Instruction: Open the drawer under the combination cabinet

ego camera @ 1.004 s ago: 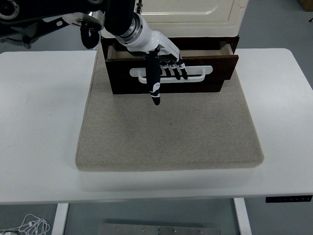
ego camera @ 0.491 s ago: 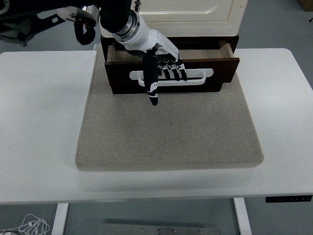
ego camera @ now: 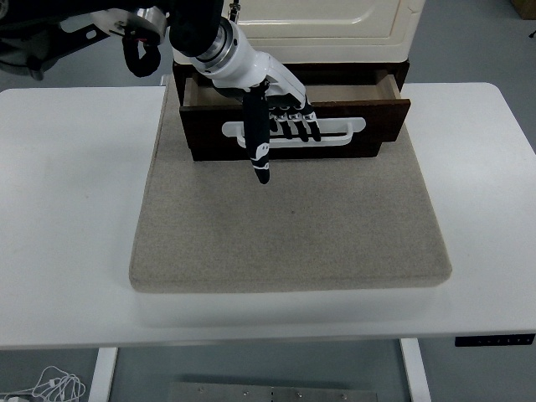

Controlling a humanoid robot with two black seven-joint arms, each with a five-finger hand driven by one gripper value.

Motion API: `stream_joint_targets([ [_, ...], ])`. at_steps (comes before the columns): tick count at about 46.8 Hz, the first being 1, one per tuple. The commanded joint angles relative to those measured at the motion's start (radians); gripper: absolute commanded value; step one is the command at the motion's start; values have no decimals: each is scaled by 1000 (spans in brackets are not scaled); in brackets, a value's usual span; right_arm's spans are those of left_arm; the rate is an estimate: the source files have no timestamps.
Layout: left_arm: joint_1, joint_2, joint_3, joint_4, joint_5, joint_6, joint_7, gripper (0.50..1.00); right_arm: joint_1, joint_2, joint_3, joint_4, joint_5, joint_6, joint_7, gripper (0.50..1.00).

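Observation:
The cream combination cabinet [ego camera: 335, 25] stands at the back of a grey mat. Under it, the dark brown drawer [ego camera: 209, 138] is pulled partly out, and a strip of its inside shows behind the front panel. A white bar handle [ego camera: 345, 132] runs across the drawer front. My left hand [ego camera: 285, 117] comes in from the upper left. Its fingers are hooked over the middle of the handle, and its thumb points down in front of the panel. My right arm is out of view.
The grey mat [ego camera: 293, 226] lies in the middle of the white table [ego camera: 67, 209] and reaches from the cabinet toward the near edge. Cables show on the floor at the bottom left.
The drawer front has come out slightly toward the near edge. My left hand has stayed on the handle, and its thumb has shifted a little to the left.

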Motion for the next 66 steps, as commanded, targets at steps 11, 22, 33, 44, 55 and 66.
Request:
stream_joint_targets([
  [11, 0, 6, -1, -8, -11, 0, 0, 1000, 0, 0, 0, 0, 0, 0, 0, 926],
  [22, 0, 12, -15, -15, -35, 0, 0, 1000, 0, 0, 0, 0, 0, 0, 0, 926],
  [33, 2, 13, -87, -11, -60, 0, -1, 1000, 0, 0, 0, 0, 0, 0, 0, 926],
  [44, 22, 13, -266, 21, -63, 0, -5, 1000, 0, 0, 0, 0, 0, 0, 0, 926],
  [55, 80, 10, -524, 109, -52, 0, -20, 1000, 0, 0, 0, 0, 0, 0, 0, 926],
  [66, 126, -2, -824, 244, -46, 0, -28, 1000, 0, 0, 0, 0, 0, 0, 0, 928],
])
